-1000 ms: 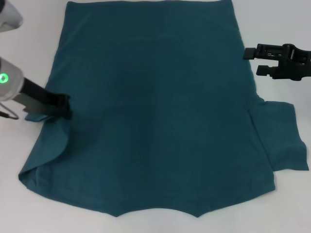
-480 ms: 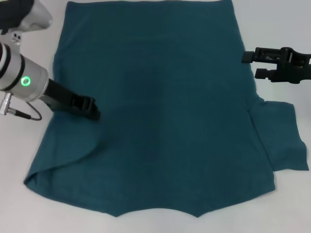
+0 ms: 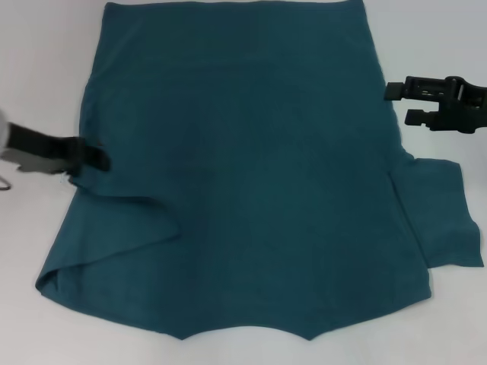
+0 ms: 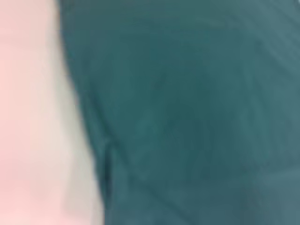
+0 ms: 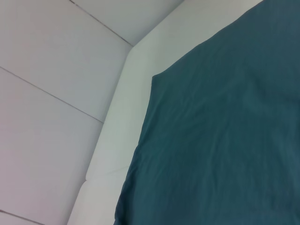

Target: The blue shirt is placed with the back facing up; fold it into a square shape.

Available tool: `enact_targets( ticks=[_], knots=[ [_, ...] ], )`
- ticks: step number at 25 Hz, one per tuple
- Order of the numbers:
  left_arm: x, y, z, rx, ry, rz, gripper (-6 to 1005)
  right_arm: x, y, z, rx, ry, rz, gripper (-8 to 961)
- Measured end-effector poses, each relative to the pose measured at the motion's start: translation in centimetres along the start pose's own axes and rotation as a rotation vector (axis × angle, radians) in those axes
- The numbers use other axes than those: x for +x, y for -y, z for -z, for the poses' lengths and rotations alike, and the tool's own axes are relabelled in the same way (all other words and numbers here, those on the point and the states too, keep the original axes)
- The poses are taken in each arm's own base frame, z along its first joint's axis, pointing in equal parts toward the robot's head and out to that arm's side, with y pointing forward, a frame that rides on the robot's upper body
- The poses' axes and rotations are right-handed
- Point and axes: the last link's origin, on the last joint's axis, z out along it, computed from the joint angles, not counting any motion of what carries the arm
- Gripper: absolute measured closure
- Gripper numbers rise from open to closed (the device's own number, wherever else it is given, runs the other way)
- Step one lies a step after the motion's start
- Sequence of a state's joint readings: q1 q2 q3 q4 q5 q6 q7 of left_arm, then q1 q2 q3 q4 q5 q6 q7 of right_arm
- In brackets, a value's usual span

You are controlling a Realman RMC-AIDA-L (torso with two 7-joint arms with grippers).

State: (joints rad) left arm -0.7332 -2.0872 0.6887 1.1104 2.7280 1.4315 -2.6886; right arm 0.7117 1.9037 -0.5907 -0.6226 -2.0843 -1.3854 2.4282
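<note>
The blue shirt [image 3: 251, 167] lies flat on the white table and fills most of the head view. Its left sleeve is folded inward as a flap [image 3: 122, 228] on the shirt body. Its right sleeve [image 3: 441, 220] lies spread out flat at the right. My left gripper [image 3: 97, 160] is low at the shirt's left edge, just above the flap. My right gripper [image 3: 402, 103] is open and empty, hovering beside the shirt's right edge. The left wrist view shows the shirt's fabric [image 4: 187, 117] close up. The right wrist view shows a shirt corner [image 5: 225, 140].
The white table [image 3: 46, 76] shows as bare strips to the left and right of the shirt. Its far edge [image 5: 112, 140] and pale panels beyond it show in the right wrist view.
My left gripper carried the left sleeve inward over the shirt, then drew back to the shirt's left edge. The sleeve now lies folded on the body. The right gripper barely moved.
</note>
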Motion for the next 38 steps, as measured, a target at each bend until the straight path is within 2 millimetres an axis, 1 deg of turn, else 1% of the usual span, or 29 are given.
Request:
enact_targets(
  ticks=[1, 3, 6, 9, 14, 19, 22, 25, 27, 30, 32, 34, 35, 37, 38],
  knots=[
    [-0.2, 1.0, 0.0, -0.006, -0.001, 0.061, 617, 0.0, 0.0, 0.0, 0.001, 0.0, 0.0, 38],
    [-0.8, 2.4, -0.2, -0.023, -0.008, 0.152, 386, 0.0, 0.1, 0.0, 0.002, 0.0, -0.001, 38],
    [-1.4, 3.7, -0.7, -0.03, -0.027, 0.223, 355, 0.1, 0.1, 0.1, 0.004, 0.0, -0.002, 38],
    [-1.8, 4.4, -1.2, -0.017, -0.052, 0.254, 324, 0.1, 0.1, 0.1, 0.003, 0.0, -0.002, 38],
    [-2.0, 4.8, -2.5, -0.014, -0.093, 0.297, 273, 0.1, 0.2, 0.1, 0.004, 0.0, -0.002, 39],
    [-2.2, 5.2, -4.3, 0.004, -0.133, 0.344, 272, 0.2, 0.1, 0.0, 0.001, -0.003, -0.003, 39],
    [-2.2, 5.5, -4.5, 0.019, -0.152, 0.351, 273, 0.3, 0.2, 0.0, 0.001, -0.003, -0.004, 39],
    [-2.2, 5.4, -4.8, 0.009, -0.159, 0.358, 273, 0.4, 0.3, 0.1, 0.003, -0.003, -0.007, 39],
    [-2.3, 4.9, -5.1, -0.01, -0.155, 0.354, 273, 0.4, 0.4, 0.1, 0.005, -0.001, -0.009, 39],
    [-1.9, 3.7, -5.8, -0.053, -0.143, 0.336, 273, 0.5, 0.4, 0.1, 0.005, -0.001, -0.01, 40],
    [-1.6, 2.8, -5.9, -0.099, -0.141, 0.32, 273, 0.5, 0.4, 0.0, 0.004, -0.002, -0.01, 40],
    [-1.0, 1.3, -5.3, -0.22, -0.163, 0.286, 273, 0.6, 0.4, 0.1, 0.004, -0.001, -0.008, 40],
    [-0.7, 0.7, -4.6, -0.297, -0.184, 0.267, 273, 0.6, 0.5, 0.1, 0.004, 0.0, -0.006, 40],
    [-0.4, 0.3, -3.6, -0.392, -0.211, 0.252, 272, 0.7, 0.6, 0.3, 0.006, 0.001, -0.002, 40],
    [-0.4, 0.5, -3.2, -0.405, -0.217, 0.254, 272, 0.7, 0.7, 0.4, 0.006, 0.001, 0.0, 40]
  ],
)
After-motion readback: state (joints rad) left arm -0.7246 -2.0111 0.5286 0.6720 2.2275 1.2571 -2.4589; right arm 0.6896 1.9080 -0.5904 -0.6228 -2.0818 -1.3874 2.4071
